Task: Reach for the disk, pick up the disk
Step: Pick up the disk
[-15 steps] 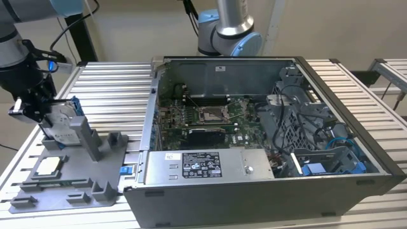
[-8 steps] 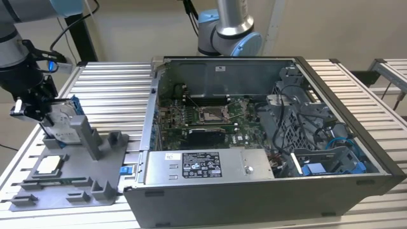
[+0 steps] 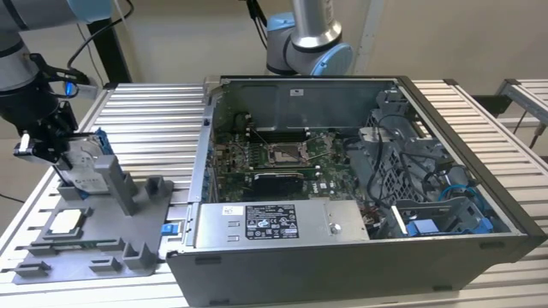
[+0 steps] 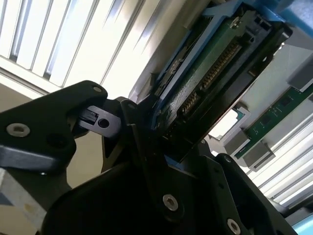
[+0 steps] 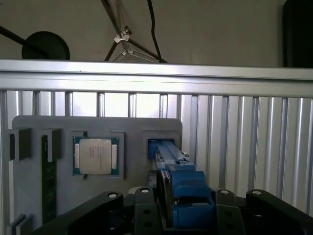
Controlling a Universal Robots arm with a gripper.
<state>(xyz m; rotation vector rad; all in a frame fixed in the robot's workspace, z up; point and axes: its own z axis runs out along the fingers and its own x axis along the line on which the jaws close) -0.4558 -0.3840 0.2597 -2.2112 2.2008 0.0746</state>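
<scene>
The disk [image 3: 83, 160] is a silver-grey drive in a blue bracket. It stands on edge in a slot of the grey fixture [image 3: 94, 247] at the exterior view's left. My gripper [image 3: 50, 151] reaches it from the left and is open around its upper end. In the first wrist view the disk [image 5: 182, 193] runs edge-on from the fixture slot [image 5: 161, 139] back between my black fingers [image 5: 144, 200]. The second wrist view shows the disk's green circuit board underside [image 4: 208, 81] with a finger [image 4: 142, 122] next to its blue frame.
A small square silver chip [image 3: 67, 221] [image 5: 95, 155] and a green memory stick [image 5: 45, 183] lie in the same fixture. An open computer case [image 3: 342, 192] stands to the right on the slatted aluminium table [image 3: 154, 122]. A second arm's base [image 3: 308, 38] stands behind the case.
</scene>
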